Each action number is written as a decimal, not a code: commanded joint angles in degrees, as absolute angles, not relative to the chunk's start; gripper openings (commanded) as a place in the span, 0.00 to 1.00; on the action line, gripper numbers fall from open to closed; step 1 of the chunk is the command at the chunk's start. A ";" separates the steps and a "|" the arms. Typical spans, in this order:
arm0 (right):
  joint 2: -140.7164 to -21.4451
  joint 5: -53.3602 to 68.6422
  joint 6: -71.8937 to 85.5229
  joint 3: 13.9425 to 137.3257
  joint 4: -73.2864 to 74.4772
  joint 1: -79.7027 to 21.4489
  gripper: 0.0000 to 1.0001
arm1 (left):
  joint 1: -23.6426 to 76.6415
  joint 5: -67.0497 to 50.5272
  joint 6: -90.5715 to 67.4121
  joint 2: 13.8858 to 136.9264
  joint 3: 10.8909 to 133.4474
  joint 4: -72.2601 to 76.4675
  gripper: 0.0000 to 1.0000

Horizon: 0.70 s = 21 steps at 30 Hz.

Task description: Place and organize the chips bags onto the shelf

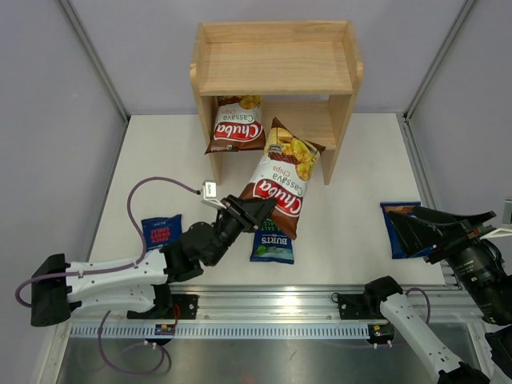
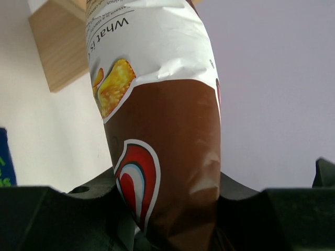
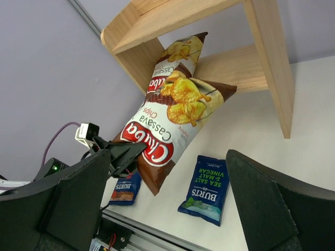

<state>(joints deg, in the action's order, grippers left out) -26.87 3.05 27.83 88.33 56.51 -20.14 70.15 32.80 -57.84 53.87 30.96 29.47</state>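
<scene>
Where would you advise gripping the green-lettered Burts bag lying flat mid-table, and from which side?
Probably the near short edge of the Burts bag: it lies flat, so only an edge can be pinched. Come from above on the arms' side, since the held Chuba bag overhangs its far end.

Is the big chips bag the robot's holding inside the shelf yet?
Not yet. The left gripper pinches the held Chuba bag by one end, and most of it hangs outside the shelf.

Held bag (image 1: 280,186), shelved bag (image 1: 237,128): "Chuba Cassava Chips". Blue bag (image 3: 207,189): "Burts Sea Salt & Vinegar".
</scene>
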 commanded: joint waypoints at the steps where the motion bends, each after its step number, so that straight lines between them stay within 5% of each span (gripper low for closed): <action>1: -26.81 3.60 26.81 90.52 56.25 -20.30 0.99 | 68.82 41.91 -56.69 57.55 37.08 36.39 0.06; 21: -22.51 6.86 29.26 87.45 53.70 -20.21 0.99 | 57.92 38.85 -62.65 90.24 63.01 40.52 0.08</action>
